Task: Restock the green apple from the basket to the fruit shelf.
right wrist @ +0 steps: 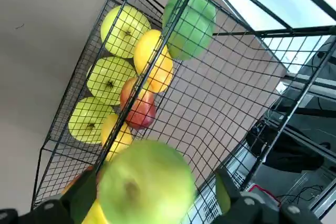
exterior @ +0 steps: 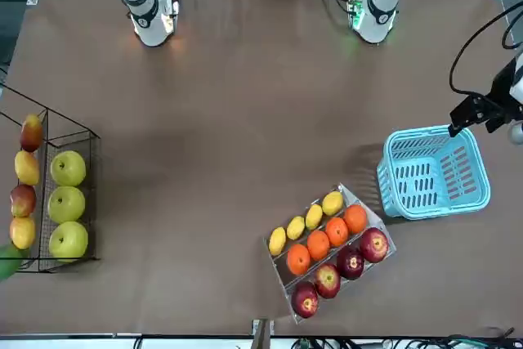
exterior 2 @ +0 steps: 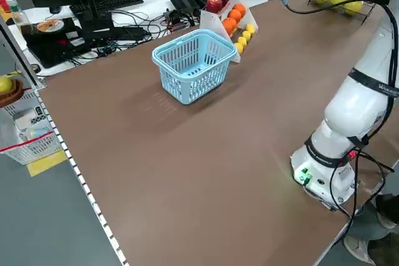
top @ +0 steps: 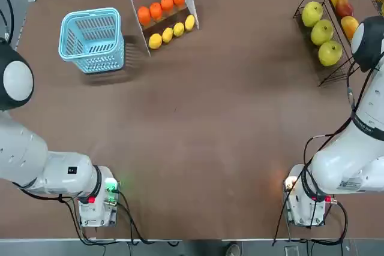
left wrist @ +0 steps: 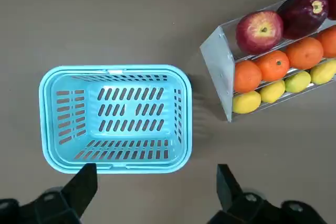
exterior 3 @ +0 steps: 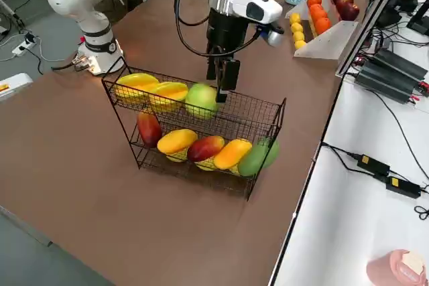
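The green apple (right wrist: 147,184) lies between the spread fingers of my right gripper (right wrist: 152,182), which is open. In the right side view the green apple (exterior 3: 201,100) is just under the right gripper (exterior 3: 224,82), at the top tier of the fruit shelf (exterior 3: 261,108) beside larger yellow-green fruits (exterior 3: 167,92). From overhead, my right arm hides the apple above the fruit shelf (top: 329,78). The light blue basket (left wrist: 115,70) holds nothing. My left gripper (left wrist: 152,182) hovers open over its near side.
A clear tiered stand (top: 191,1) with red apples, oranges and lemons stands right of the basket (top: 90,15). The shelf's lower tier holds reddish, yellow and green fruit (exterior 3: 204,147). Both arm bases sit at the near table edge. Cables and power supplies lie beyond the far edge.
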Available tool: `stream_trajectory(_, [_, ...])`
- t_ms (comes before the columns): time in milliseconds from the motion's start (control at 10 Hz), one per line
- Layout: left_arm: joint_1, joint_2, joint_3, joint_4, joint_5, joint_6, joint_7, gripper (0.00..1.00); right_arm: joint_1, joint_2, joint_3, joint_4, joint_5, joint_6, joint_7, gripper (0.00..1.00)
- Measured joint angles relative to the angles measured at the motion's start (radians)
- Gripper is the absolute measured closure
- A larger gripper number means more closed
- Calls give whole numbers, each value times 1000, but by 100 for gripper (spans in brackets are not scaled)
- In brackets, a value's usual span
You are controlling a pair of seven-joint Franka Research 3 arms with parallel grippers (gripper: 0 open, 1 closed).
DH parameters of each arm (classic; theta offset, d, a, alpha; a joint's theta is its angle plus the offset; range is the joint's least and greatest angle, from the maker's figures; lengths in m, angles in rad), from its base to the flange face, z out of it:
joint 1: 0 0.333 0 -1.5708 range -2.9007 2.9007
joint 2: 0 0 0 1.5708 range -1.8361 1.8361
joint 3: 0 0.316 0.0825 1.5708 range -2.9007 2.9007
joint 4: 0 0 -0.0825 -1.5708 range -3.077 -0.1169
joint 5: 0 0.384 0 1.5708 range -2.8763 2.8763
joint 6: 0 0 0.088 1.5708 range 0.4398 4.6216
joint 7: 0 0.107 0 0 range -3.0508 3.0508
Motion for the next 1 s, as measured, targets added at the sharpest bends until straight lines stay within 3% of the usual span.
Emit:
stream_trajectory(400, [-1,0,-3,0,0,-17,37,0,-1,-1,0,11,30,-30,58,0])
stream_trajectory(700, [-5,0,-4,-1,-3,-40,37,0,25,-23,-10,23,137,-93,283,0])
stream_trajectory(1000, [3,0,0,0,-46,-104,37,0,83,-22,-13,-28,189,-100,562,0])
